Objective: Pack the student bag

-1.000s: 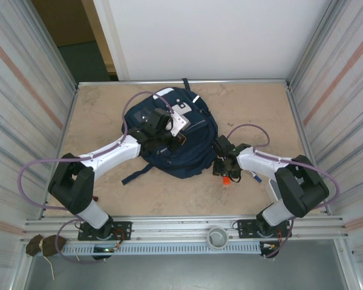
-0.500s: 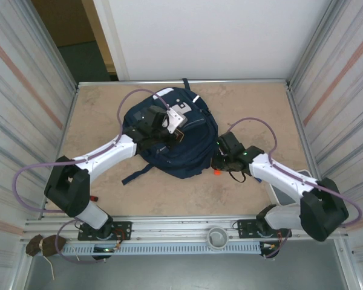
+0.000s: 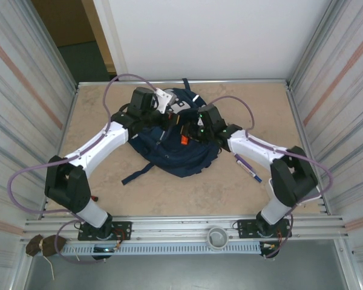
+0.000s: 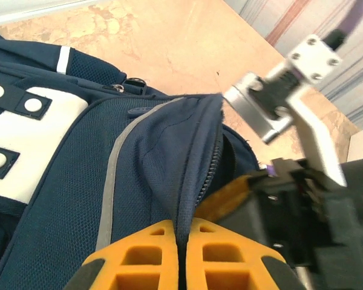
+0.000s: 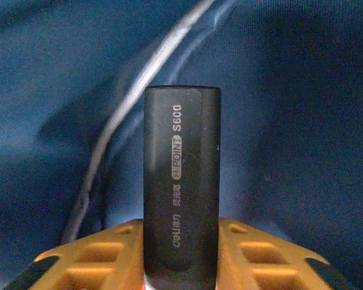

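While the left end effector (image 4: 180, 244) is pinching the zipper-edged lip of the large navy-blue fabric backpack with a white patch (image 3: 176, 151), its yellow fingers (image 4: 146, 257) pressed together on the cloth, the right end effector (image 5: 181, 244) is clamping a dark grey, flat-sided plastic marker body (image 5: 181, 175) that carries pale lettering. The marker body is standing upright between the pads.

Position: the backpack is lying flat at the middle-rear of the beige stone-patterned table (image 3: 97, 115), with its dark straps trailing toward the arm bases. Both end effectors are working over its upper half, close together.

Step in hand (judgement): inserting the marker body into the pocket. The left arm is lifting the lip so that the mouth is gaping. Blue fabric is surrounding the marker body in the right wrist view, so it is probably at or just inside the mouth. How deep it is cannot be told.

Next move (judgement): the right arm needs to be driving the marker body down past the zipper teeth, parting its fingers only once the piece is below the lip. The left grip should be holding the lip up until the right arm is clear.

A slim pale pen (image 3: 245, 168) is lying on the table just beside the right forearm and is likely the next item to pack.
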